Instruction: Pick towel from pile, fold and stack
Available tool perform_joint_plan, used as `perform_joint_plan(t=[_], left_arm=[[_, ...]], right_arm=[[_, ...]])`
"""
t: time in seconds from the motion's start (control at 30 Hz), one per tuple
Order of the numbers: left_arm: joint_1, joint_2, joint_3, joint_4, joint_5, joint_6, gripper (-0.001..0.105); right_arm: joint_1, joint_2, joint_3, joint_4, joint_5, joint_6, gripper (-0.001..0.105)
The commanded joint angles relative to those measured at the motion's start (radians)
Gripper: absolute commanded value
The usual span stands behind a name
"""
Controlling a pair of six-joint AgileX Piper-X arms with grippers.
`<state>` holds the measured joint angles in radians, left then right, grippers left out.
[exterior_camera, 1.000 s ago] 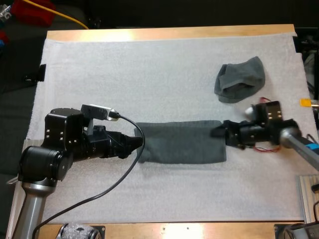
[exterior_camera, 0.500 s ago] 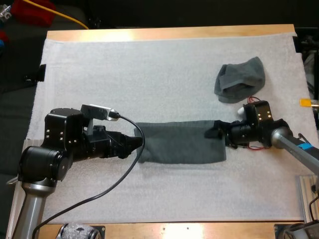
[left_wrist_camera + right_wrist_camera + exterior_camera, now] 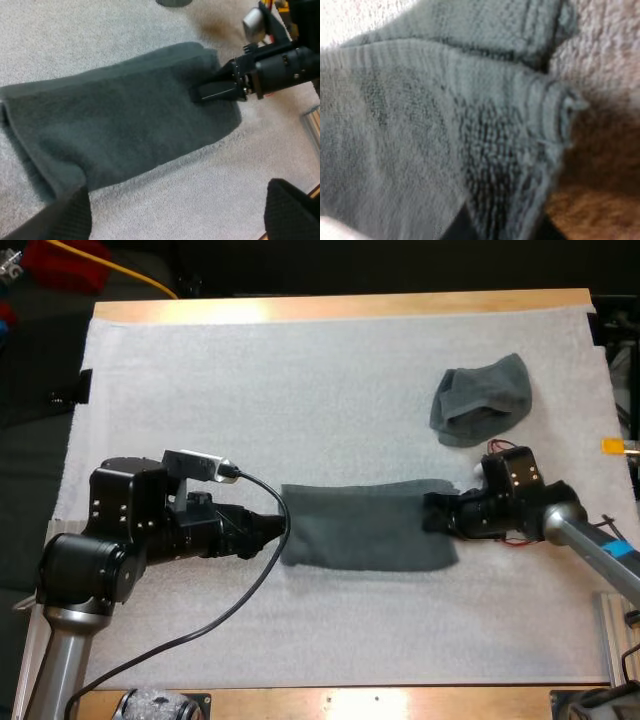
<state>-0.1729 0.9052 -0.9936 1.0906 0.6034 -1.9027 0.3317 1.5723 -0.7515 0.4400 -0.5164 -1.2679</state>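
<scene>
A dark grey-green towel (image 3: 365,527) lies folded into a long flat band mid-mat. My right gripper (image 3: 434,515) is shut on its right end, pinching the edge; up close the bunched towel edge (image 3: 470,130) sits between the dark fingers (image 3: 462,227). From the left wrist view the towel (image 3: 125,135) lies flat, with the right gripper (image 3: 212,91) at its far end. My left gripper (image 3: 276,530) hovers near the towel's left end, open, its fingers (image 3: 70,215) wide apart over the near edge. A crumpled towel (image 3: 480,400) lies at the back right.
The white mat (image 3: 300,380) covers the wooden table (image 3: 340,306). A metal rail (image 3: 620,635) stands at the right front edge. The left arm's bulky body (image 3: 110,540) takes up the left front of the mat.
My right gripper shut on the towel's right end. The towel shifted slightly right, its end bunching. The left arm stayed put.
</scene>
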Motion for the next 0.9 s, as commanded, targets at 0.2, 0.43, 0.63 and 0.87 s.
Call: perform_joint_plan(t=[0.2,0.43,0.63,0.87], left_arm=[[0.002,-0.005,-0.005,-0.009,0.008,0.000,0.069],[0.002,-0.005,0.029,-0.011,0.008,0.001,0.069],[0.002,-0.005,0.061,-0.011,0.031,0.001,0.069],[0.002,-0.005,0.057,-0.026,0.061,0.001,0.069]], right_arm=[[0.001,-0.055,-0.101,0.265,0.196,-0.161,0.001],[0.001,-0.089,-0.191,0.460,0.433,-0.240,0.001],[0.001,-0.116,-0.233,0.548,0.551,-0.275,0.001],[0.026,-0.118,-0.268,0.585,0.531,-0.257,0.001]])
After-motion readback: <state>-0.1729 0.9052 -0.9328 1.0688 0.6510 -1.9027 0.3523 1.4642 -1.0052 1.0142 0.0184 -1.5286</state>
